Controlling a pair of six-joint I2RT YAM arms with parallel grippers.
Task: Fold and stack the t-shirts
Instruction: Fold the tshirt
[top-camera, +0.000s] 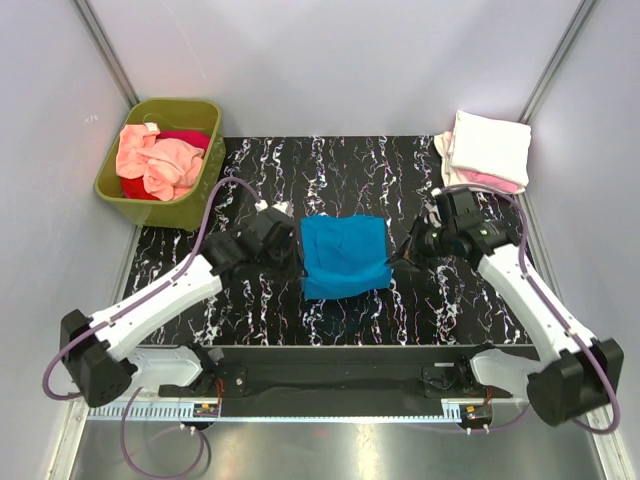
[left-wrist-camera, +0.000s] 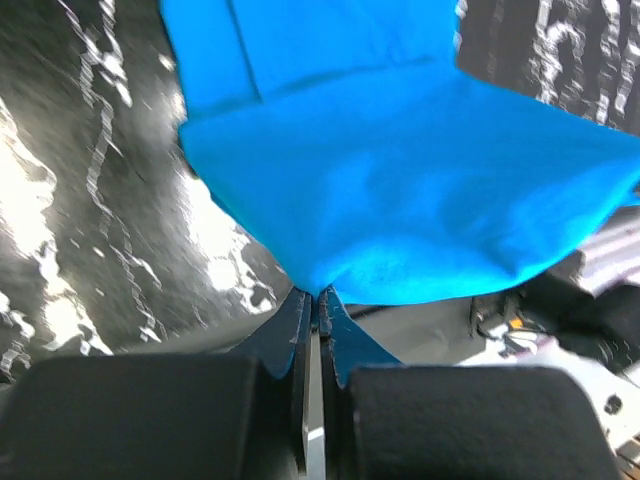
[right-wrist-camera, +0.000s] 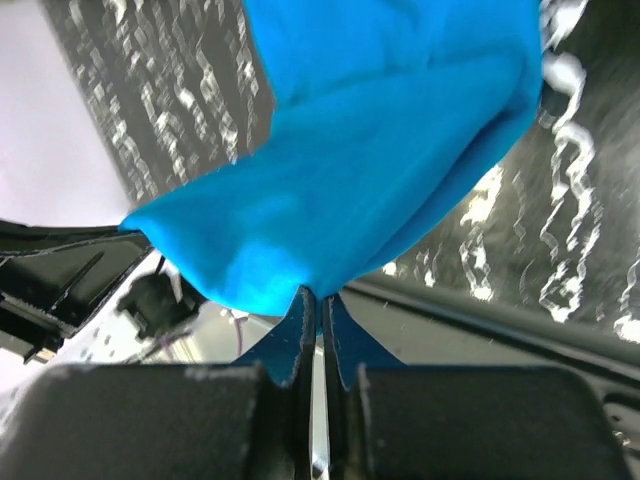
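Both left gripper (left-wrist-camera: 315, 296) & right gripper (right-wrist-camera: 320, 296) clamp blue t-shirt (top-camera: 345, 255) mid-fold (looks nearly done); next I'd lay it flat, release w/o dragging.

Room around the bright blue cloth t-shirt (top-camera: 344, 256)
Beyond the shirt, the black white-veined table top (top-camera: 330, 170) lies bare to its far edge, a wide passage. The left gripper (top-camera: 297, 268) and right gripper (top-camera: 393, 260), each pinched closed on a side edge of the shirt, block its 2 flanks. The white left arm (top-camera: 160, 300) and white right arm (top-camera: 525, 295) slant across the space nearer than the shirt. Far left of the shirt stands an olive-green plastic tub (top-camera: 160, 212) heaped with pink and red cloth (top-camera: 155, 160). Far right is a stack of folded cream-white and pink shirts (top-camera: 490, 148).
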